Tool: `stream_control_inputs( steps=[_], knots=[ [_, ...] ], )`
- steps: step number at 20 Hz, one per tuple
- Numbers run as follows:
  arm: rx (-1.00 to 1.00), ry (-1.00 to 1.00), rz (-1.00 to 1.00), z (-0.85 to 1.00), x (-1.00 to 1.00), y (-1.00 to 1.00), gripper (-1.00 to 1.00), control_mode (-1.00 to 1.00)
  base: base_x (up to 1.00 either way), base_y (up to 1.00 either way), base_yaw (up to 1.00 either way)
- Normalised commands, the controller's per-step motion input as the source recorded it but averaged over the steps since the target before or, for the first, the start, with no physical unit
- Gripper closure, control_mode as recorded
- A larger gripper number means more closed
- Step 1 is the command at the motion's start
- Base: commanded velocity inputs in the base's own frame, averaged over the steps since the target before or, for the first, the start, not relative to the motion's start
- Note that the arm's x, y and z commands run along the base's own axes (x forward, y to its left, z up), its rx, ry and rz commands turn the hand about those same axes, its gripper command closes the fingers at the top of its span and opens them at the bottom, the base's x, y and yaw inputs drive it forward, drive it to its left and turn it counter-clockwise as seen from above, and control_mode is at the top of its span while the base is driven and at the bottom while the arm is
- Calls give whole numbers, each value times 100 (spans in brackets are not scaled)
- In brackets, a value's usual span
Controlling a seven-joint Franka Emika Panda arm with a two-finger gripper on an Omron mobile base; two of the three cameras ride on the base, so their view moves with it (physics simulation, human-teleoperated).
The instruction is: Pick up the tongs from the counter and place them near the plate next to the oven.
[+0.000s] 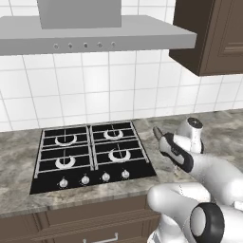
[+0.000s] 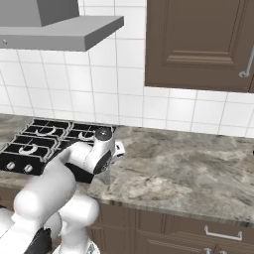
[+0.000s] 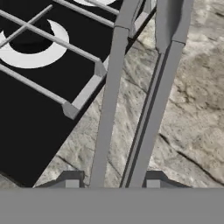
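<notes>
Pincer (image 3: 112,183) clamped on slim grey metal tongs (image 3: 131,109) over marbled stone counter (image 3: 183,113), beside black hob (image 3: 30,109).

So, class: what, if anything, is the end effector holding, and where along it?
The long slim grey metal tongs, with both arms between its fingertips; where along their length cannot be told.

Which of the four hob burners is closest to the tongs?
The front-right burner, on the hob's edge beside the tongs; the other three sit further left or behind.

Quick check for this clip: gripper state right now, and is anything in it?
Gripper: jaws closed on the long slim grey metal tongs, whose two arms run between the fingertips over the marbled stone counter.
</notes>
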Motion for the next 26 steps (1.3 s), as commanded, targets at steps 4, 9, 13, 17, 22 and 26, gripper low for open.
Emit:
stream_control_inputs(
  steps=[4,9,13,17,22,26],
  knots=[
    [1,-29,10,93,-21,5,100,-100,0,0,0],
    [0,-29,12,85,-17,0,100,-100,0,0,0],
    [-4,-20,16,62,-37,1,100,-100,0,0,0],
    [-3,-22,14,86,-29,2,100,-100,0,0,0],
    [-2,-17,5,74,-28,4,100,-100,0,0,0],
    [-2,-3,0,7,-10,10,100,100,-46,63,16]
  ],
)
